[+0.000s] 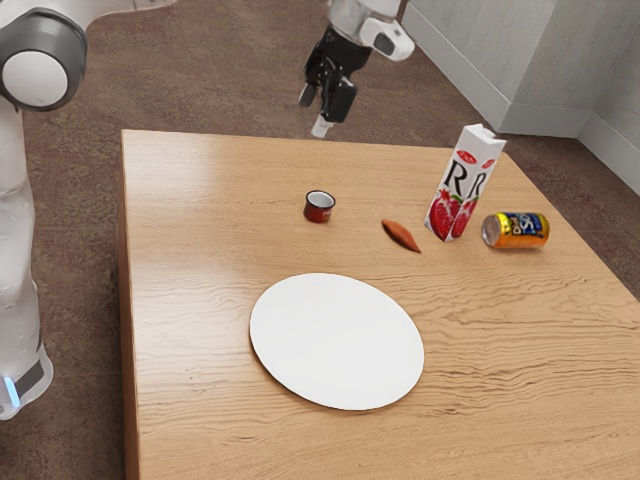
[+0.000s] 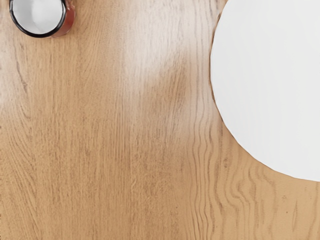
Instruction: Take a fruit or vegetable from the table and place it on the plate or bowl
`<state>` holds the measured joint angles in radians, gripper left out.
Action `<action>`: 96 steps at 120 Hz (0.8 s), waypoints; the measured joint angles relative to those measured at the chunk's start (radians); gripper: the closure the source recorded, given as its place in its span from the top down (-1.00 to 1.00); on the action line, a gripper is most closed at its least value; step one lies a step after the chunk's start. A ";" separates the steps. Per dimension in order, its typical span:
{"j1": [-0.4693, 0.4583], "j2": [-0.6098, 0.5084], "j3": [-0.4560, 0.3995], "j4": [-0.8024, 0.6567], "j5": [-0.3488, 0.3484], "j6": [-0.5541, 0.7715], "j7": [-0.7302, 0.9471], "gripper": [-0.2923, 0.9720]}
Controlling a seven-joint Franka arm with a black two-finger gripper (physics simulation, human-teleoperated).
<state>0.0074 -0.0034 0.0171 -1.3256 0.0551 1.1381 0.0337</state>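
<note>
A small orange-brown vegetable (image 1: 401, 235), tapered like a sweet potato, lies on the wooden table (image 1: 200, 300) just beside the juice carton. A flat round white plate (image 1: 336, 340) rests nearer the front of the table; its edge (image 2: 270, 85) shows in the wrist view too. My black gripper (image 1: 313, 112) hangs high over the table's far edge, well away from the vegetable, toward the exterior view's left of it. Its fingers stand apart, open, with nothing between them.
A small red cup (image 1: 319, 206) (image 2: 42, 15) with a white inside stands between the gripper and the plate. An upright strawberry juice carton (image 1: 463, 182) and a yellow-blue can (image 1: 515, 229) on its side sit at the exterior view's right.
</note>
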 joint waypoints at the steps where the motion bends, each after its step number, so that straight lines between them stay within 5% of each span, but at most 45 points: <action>1: 0.001 0.000 0.000 0.000 0.000 0.010 0.001 0.51; 27: 0.025 0.004 0.007 0.001 -0.031 0.158 0.011 0.51; 40: 0.094 -0.006 -0.051 0.269 0.042 0.166 0.008 0.50; 62: 0.211 0.257 -0.067 0.307 0.053 0.190 -0.003 0.50; 96: 0.107 0.521 -0.115 0.276 -0.077 0.314 -0.129 0.50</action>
<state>0.1144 0.5181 -0.0975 -1.0497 -0.0223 1.4517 -0.0956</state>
